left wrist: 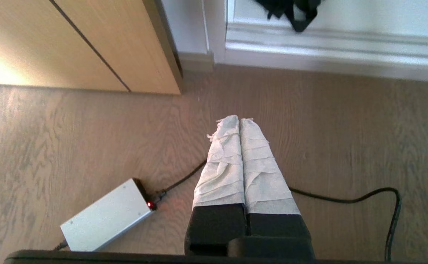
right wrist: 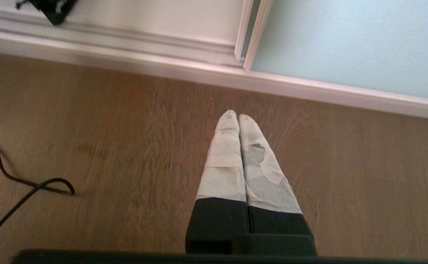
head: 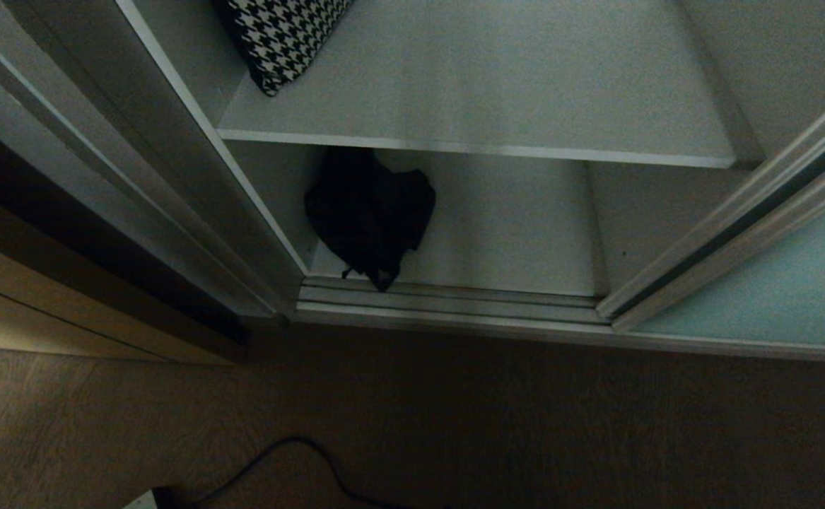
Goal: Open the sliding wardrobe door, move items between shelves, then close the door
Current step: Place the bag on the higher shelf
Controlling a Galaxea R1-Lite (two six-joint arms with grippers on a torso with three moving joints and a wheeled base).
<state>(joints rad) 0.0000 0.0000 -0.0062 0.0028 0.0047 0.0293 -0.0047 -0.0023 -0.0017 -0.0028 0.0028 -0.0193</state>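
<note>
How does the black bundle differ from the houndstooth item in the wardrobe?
The black fabric bundle is plain black; the houndstooth item carries a black-and-white check. The bundle sits on the lower shelf by the door track, slumped, with straps dangling; the houndstooth item leans against the left wall on the upper shelf, partly out of view. Both lie towards the left side of the open compartment.

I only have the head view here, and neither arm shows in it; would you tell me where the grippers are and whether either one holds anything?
Observer: The left gripper hangs shut and empty above the wood-grain floor, short of the wardrobe's silver bottom track.
Operator: Thank you. And the right one?
Observer: The right gripper is also shut and empty, over the floor near the frosted pale teal sliding door.
Operator: Anything on the floor beside them?
Observer: A flat silver metal box with a red light lies by the left gripper, a black cable running from it.
</note>
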